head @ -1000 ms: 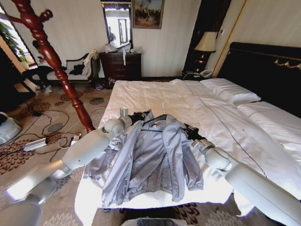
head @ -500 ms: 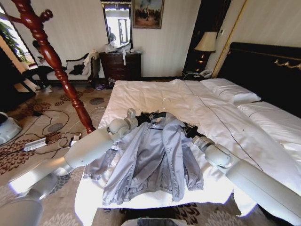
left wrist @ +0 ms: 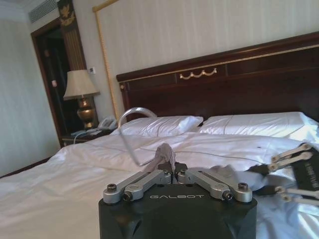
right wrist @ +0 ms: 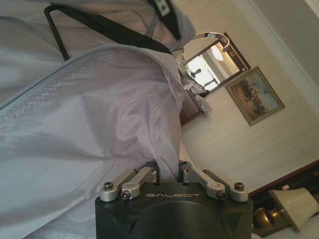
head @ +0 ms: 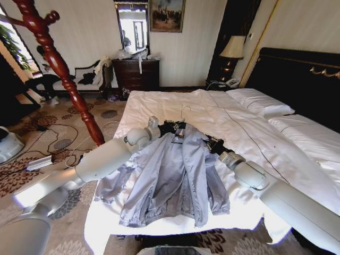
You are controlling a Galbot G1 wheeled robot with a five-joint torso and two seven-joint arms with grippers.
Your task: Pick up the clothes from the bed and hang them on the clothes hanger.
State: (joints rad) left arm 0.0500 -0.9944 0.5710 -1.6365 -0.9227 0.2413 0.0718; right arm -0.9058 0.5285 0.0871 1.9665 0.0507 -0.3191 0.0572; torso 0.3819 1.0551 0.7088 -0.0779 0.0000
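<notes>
The jacket (head: 175,175) lies spread over the foot of the bed (head: 255,143), collar end raised a little. The hanger (head: 178,125) already sits at the collar, its black bar inside the shoulders and its wire hook poking above. The left claw (head: 169,127) is closed on a fold of collar cloth; the right claw (head: 211,143) is gripping the jacket's edge at the other shoulder. So the threading looks largely done, I judge (hanging the loaded hanger up remains). The white duvet is soft and rumpled. Beyond stand a red wooden coat stand (head: 58,66), a dark dresser (head: 138,73) and a lamp (head: 232,48).
</notes>
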